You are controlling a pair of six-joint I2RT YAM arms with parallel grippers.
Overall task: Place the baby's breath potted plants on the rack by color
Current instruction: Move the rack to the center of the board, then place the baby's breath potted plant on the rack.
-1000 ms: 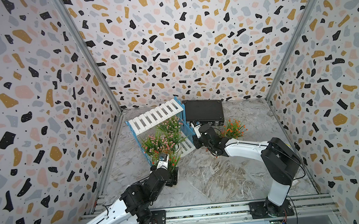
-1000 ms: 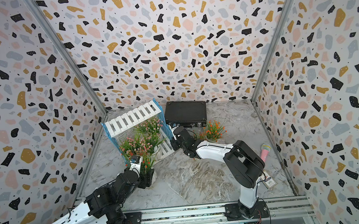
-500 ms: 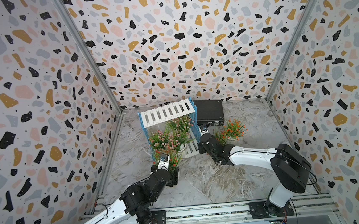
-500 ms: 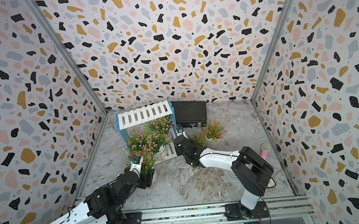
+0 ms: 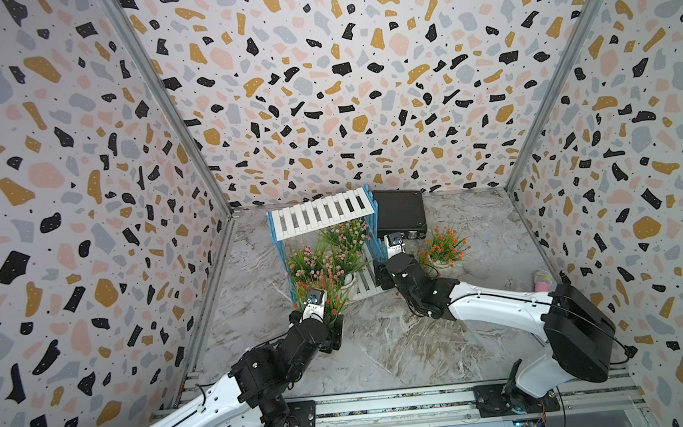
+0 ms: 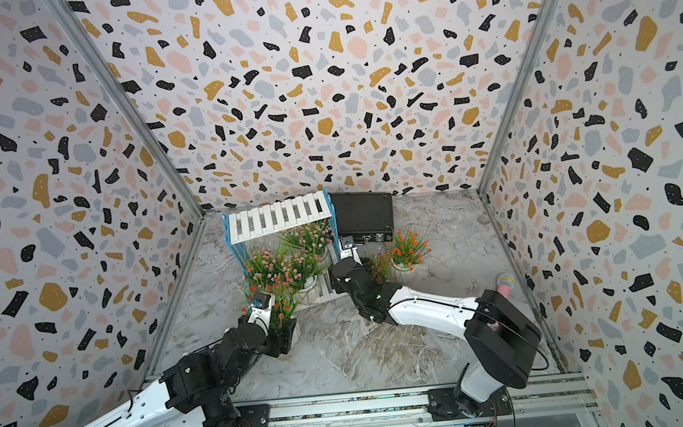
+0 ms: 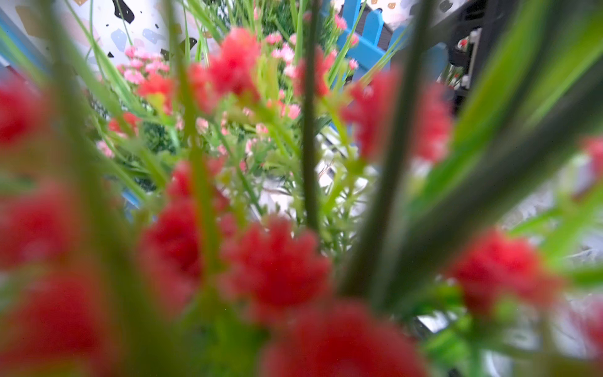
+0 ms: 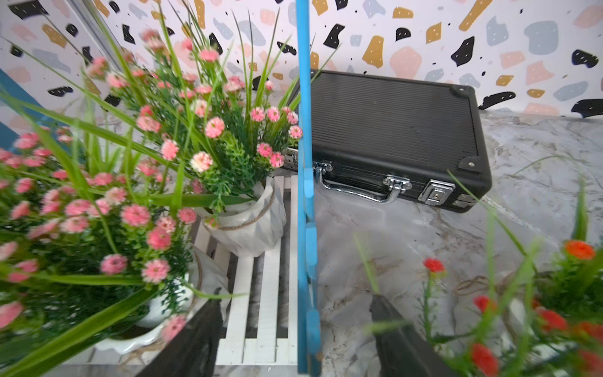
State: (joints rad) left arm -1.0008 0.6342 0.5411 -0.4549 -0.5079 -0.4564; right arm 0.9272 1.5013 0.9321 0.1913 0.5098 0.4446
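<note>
The rack [image 5: 319,216] stands at the back, white slats between blue fence sides. Two pink baby's breath potted plants [image 5: 347,235] [image 5: 314,262] sit on its lower tier [image 8: 261,310]. My left gripper [image 5: 334,334] is closed round the base of an orange-red plant [image 5: 322,305] in front of the rack. That plant's blossoms [image 7: 274,261] fill the left wrist view and hide the jaws. My right gripper [image 8: 293,342] is open, its fingers on either side of the rack's blue right side panel [image 8: 306,228]. Two more orange-red plants [image 6: 409,249] [image 6: 379,263] stand on the table right of the rack.
A black briefcase [image 5: 398,218] lies flat against the rack's right side at the back wall. A small pink object [image 5: 543,280] lies by the right wall. Patterned walls close in the marble table [image 5: 404,343] on three sides.
The rack has swung round to the right and now stands squarer to the back wall. My right gripper let go of its side panel and opened. The left arm has not moved.
</note>
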